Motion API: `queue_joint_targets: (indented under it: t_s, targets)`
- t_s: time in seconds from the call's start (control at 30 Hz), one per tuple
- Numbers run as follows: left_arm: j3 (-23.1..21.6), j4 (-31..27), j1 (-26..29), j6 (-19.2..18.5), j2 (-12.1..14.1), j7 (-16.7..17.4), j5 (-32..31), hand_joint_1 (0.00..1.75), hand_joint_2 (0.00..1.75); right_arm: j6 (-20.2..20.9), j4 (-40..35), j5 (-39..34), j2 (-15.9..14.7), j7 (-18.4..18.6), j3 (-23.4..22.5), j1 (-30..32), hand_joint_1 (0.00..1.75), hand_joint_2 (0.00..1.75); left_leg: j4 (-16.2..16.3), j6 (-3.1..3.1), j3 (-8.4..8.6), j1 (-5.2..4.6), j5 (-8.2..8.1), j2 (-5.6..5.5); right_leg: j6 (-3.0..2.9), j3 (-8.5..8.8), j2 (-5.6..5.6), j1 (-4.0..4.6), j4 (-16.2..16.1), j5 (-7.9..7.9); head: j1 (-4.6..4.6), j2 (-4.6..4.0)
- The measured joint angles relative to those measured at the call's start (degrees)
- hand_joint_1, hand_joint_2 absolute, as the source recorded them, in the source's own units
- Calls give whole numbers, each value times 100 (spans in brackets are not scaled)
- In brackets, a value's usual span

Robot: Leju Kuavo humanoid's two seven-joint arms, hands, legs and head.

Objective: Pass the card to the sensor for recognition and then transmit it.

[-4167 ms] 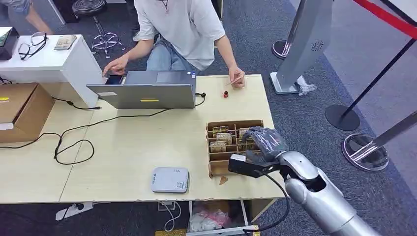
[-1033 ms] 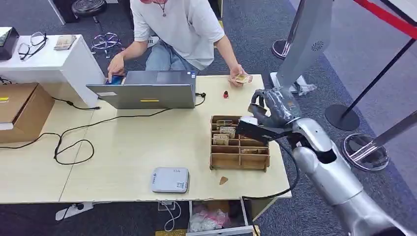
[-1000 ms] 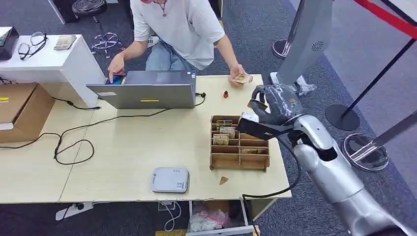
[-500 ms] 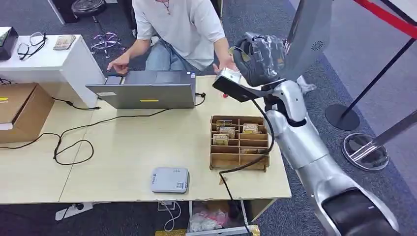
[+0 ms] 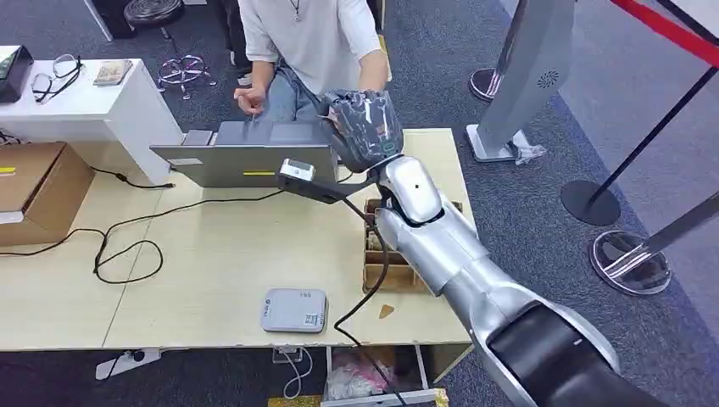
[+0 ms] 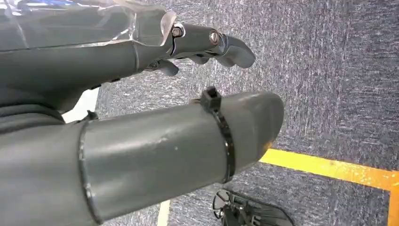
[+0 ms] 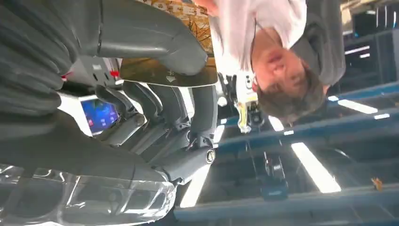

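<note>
My right hand (image 5: pixel 365 127) is raised high over the far side of the table, above the grey laptop (image 5: pixel 254 161). In the right wrist view its thumb (image 7: pixel 155 37) and fingers pinch a brown patterned card (image 7: pixel 200 37). The white-grey sensor pad (image 5: pixel 293 309) lies flat near the table's front edge, well below and nearer than that hand. The wooden card box (image 5: pixel 370 246) stands on the right side of the table, mostly hidden behind my right arm. My left hand (image 6: pixel 207 40) hangs over blue carpet with its fingers apart, holding nothing.
A person in a white shirt (image 5: pixel 314 42) sits behind the laptop, one hand (image 5: pixel 250 100) lifted near it. Black cables (image 5: pixel 127 237) trail over the left of the table. A cardboard box (image 5: pixel 34 191) sits far left. Barrier posts (image 5: pixel 593 199) stand on the right.
My right arm has lifted from the card box and swung left to above the laptop, carrying the card. The person has drawn a hand back from the table's far right corner.
</note>
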Motion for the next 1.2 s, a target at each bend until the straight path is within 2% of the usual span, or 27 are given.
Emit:
queue_joint_targets:
  t_s: [0.17, 0.47, 0.5, 0.53, 0.57, 0.73, 0.77, 1.0, 1.2]
  targets:
    - [0, 0, 5, -7, 26, 4, -15, 0, 0, -101, 294, -50, 94, -42, 18, -27, 175, 175, 0, 0, 0, 0, 0, 0, 0, 0, 0, 0, -1, 0, 0, 0]
    - [0, 0, 5, -65, 44, -15, -120, 0, 0, -129, 492, -53, 99, 92, 26, -46, 175, 175, 0, 0, 2, 0, 0, 1, 0, -1, 1, 1, -1, 0, 0, 0]
    - [0, 2, 6, -72, 44, -17, -122, 0, 0, -129, 516, -50, 99, 116, 26, -47, 140, 175, 0, 0, 2, 0, 0, 1, 0, -1, 1, 1, -1, 0, -2, 0]
    - [0, 0, 6, -72, 44, -18, -122, 0, 0, -129, 532, -44, 96, 129, 26, -49, 14, 175, 0, 0, 2, 0, 0, 1, 0, -1, 1, 1, -1, 0, 0, 0]
    - [0, 0, 6, -79, 44, -26, -122, 0, 0, -129, 560, -42, 94, 162, 26, -52, 0, 175, 0, 0, 2, 0, 0, 1, 0, -1, 2, 1, -1, 0, -2, 0]
    - [0, 2, 5, -107, 46, -68, -131, 0, 0, -129, 693, -286, 70, 151, -54, -58, 0, 175, 0, 0, 1, 0, 0, 1, 0, -2, 2, 0, -2, 0, 0, 0]
    - [0, 0, 6, -107, 46, -70, -131, 0, 0, -127, 709, -372, 68, 100, -107, -56, 0, 0, 0, 0, 1, 0, 0, 1, 0, -2, 2, 0, -2, 0, -2, 0]
    - [-2, 2, 7, -129, 57, -15, -251, 0, 0, -223, 596, -1149, -37, -396, -555, 134, 0, 0, 1, 0, 2, -1, 0, 0, 0, -2, 1, 0, -4, 0, -2, 0]
    - [-107, 2, 17, -177, 98, -35, -387, 0, 0, -363, -215, -1732, -382, -788, -983, 799, 0, 0, 1, 1, 1, -1, -2, 0, 1, -2, -1, 0, -6, 0, -2, 0]
